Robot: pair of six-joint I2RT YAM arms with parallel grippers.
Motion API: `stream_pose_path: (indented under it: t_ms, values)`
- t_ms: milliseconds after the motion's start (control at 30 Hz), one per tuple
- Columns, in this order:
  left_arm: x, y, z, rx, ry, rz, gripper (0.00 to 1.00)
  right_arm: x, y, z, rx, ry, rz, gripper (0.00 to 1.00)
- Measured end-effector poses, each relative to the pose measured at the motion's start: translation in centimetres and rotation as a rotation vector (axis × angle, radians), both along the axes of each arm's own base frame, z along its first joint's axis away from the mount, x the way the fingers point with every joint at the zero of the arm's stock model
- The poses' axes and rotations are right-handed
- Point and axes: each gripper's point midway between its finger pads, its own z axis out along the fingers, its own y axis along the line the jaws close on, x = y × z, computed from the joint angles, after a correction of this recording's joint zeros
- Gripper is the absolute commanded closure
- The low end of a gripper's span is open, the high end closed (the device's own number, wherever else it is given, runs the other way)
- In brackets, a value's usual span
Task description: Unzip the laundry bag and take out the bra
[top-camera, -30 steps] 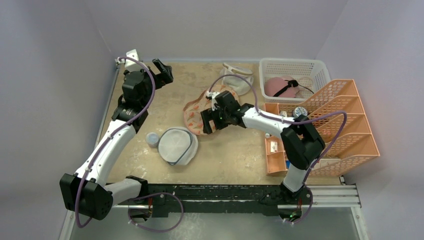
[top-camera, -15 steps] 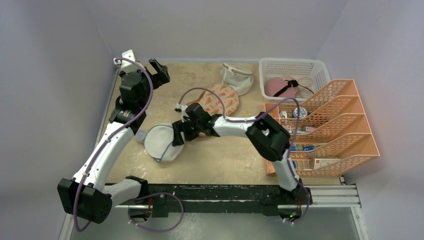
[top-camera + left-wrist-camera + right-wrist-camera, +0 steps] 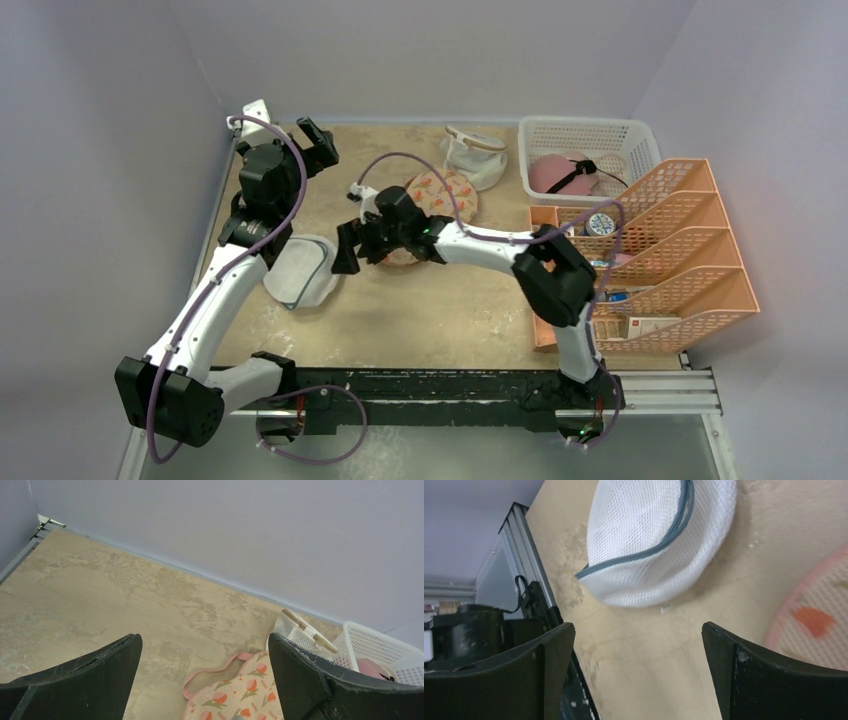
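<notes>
The peach laundry bag (image 3: 447, 192) with orange-red leaf print lies flat at mid-table, its near-left end covered by my right arm. The left wrist view shows its pink-edged end (image 3: 240, 690) below the jaws. My right gripper (image 3: 357, 250) hovers open just left of the bag, nothing between its fingers; in its own view (image 3: 639, 630) only bare table lies there, with the bag's edge (image 3: 819, 625) at the right. My left gripper (image 3: 318, 142) is raised at the back left, open and empty (image 3: 204, 640). The bra is hidden.
A round white mesh pouch with dark trim (image 3: 300, 270) (image 3: 654, 540) lies left of my right gripper, beside the left arm. A white mesh cup-shaped pouch (image 3: 475, 155) sits at the back. A white basket (image 3: 640, 135) holds a pink rounded thing (image 3: 555, 175). Orange file racks (image 3: 690, 260) fill the right side.
My right gripper swept left from over the laundry bag, and the round white mesh pouch slid left toward the left arm. The left gripper hardly moved.
</notes>
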Motion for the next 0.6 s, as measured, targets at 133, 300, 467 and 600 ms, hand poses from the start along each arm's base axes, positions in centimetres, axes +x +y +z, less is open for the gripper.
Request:
stream_pose_path:
  t_ms: [133, 300, 467, 600]
  values:
    - [0.0, 0.0, 0.0, 0.000, 0.000, 0.000, 0.03, 1.3, -4.1, 4.5, 0.016, -0.106, -0.053, 0.00]
    - [-0.1, 0.0, 0.1, -0.002, -0.002, -0.003, 0.04, 9.7, -11.8, 8.3, 0.027, -0.219, -0.264, 0.00]
    - [0.0, -0.1, 0.1, -0.003, -0.002, -0.008, 0.04, 17.8, -19.6, 4.1, -0.143, -0.221, -0.477, 0.00]
    - [0.1, -0.3, -0.2, -0.005, 0.004, -0.017, 0.04, 18.9, -22.2, -1.3, -0.299, -0.173, -0.514, 0.00]
